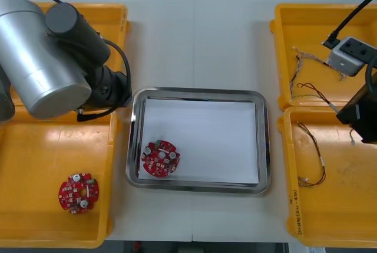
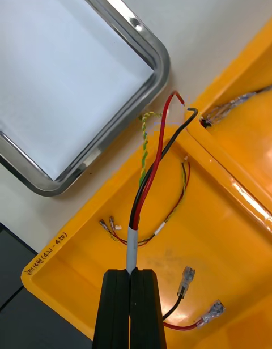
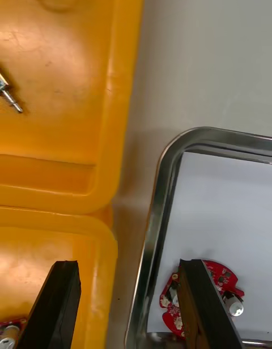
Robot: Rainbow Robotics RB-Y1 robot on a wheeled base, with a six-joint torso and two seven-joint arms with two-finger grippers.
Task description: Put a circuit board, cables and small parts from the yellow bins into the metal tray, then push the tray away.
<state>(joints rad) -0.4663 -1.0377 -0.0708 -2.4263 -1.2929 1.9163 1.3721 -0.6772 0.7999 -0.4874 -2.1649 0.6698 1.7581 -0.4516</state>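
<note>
My right gripper (image 2: 131, 272) is shut on a cable (image 2: 151, 170) of red, black and twisted yellow-green wires, gripped at its white sleeve. It hangs over the near right yellow bin (image 2: 226, 235), close to the metal tray's (image 2: 152, 49) corner. The tray (image 1: 200, 92) has a white inside, and a round red circuit board (image 1: 160, 158) lies at its near left. My left gripper (image 3: 127, 264) is open above the gap between the left bins and the tray's rim (image 3: 161, 201), with the board (image 3: 226, 278) just past one finger.
A second red board (image 1: 78, 193) lies in the near left bin (image 1: 35, 229). Thin cables rest in the near right bin (image 1: 312, 167) and the far right bin (image 1: 306, 67). A small metal part (image 3: 10, 97) sits in the far left bin.
</note>
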